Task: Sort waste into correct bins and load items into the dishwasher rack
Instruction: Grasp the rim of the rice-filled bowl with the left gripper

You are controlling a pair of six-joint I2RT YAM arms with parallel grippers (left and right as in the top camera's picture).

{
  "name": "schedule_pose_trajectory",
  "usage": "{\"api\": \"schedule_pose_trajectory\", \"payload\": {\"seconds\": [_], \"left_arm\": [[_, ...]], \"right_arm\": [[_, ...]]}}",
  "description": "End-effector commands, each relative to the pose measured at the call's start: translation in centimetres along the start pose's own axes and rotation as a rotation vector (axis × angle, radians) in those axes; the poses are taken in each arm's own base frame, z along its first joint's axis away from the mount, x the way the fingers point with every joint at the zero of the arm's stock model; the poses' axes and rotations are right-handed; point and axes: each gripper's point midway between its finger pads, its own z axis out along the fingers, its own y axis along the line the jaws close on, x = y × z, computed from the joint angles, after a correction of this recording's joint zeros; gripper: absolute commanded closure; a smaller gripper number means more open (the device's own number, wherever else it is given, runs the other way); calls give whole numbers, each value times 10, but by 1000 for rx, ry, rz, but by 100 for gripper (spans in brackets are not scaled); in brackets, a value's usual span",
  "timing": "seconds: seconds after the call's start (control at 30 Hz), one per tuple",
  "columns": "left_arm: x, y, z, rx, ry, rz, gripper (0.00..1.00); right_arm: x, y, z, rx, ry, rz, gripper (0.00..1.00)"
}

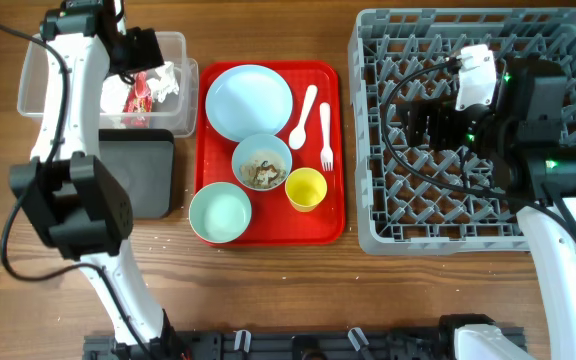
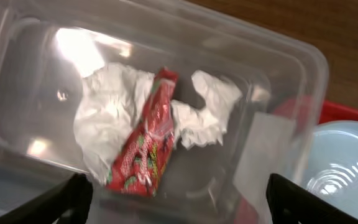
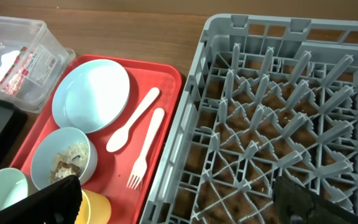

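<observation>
One dishwasher rack (image 1: 438,238) is sitting at 3 o'clock on the tabletop (image 1: 268,290), with the right jaws hanging wide above it. One red tray (image 1: 334,150) is carrying one plate (image 1: 249,100), one pale blue bowl (image 1: 262,160), one mint bowl (image 1: 220,213), one cup (image 1: 306,188), one spoon (image 1: 302,117) and one fork (image 1: 325,135). One clear tub (image 1: 38,80) at 10 o'clock, under the wide left jaws, is holding one wrapper (image 2: 146,140) and tissue (image 2: 110,112).

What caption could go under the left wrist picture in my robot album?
Red snack wrapper lying across crumpled white tissue inside the clear plastic tub, with the left gripper open over it.
</observation>
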Motion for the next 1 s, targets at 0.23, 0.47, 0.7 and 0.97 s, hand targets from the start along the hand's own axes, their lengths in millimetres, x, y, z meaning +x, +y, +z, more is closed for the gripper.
{"api": "schedule_pose_trajectory", "payload": {"seconds": [0.23, 0.47, 0.7, 0.97], "left_arm": [[82, -97, -104, 144, 152, -31, 25], [135, -174, -89, 182, 217, 11, 29], [192, -236, -31, 240, 211, 29, 41], [236, -244, 20, 141, 277, 77, 47]], "right_arm": [[-9, 3, -1, -17, -21, 2, 0], [-9, 3, -1, -17, -20, 2, 0], [-7, 3, -1, -18, -11, 10, 0], [-6, 3, -1, -18, -10, 35, 0]]}}
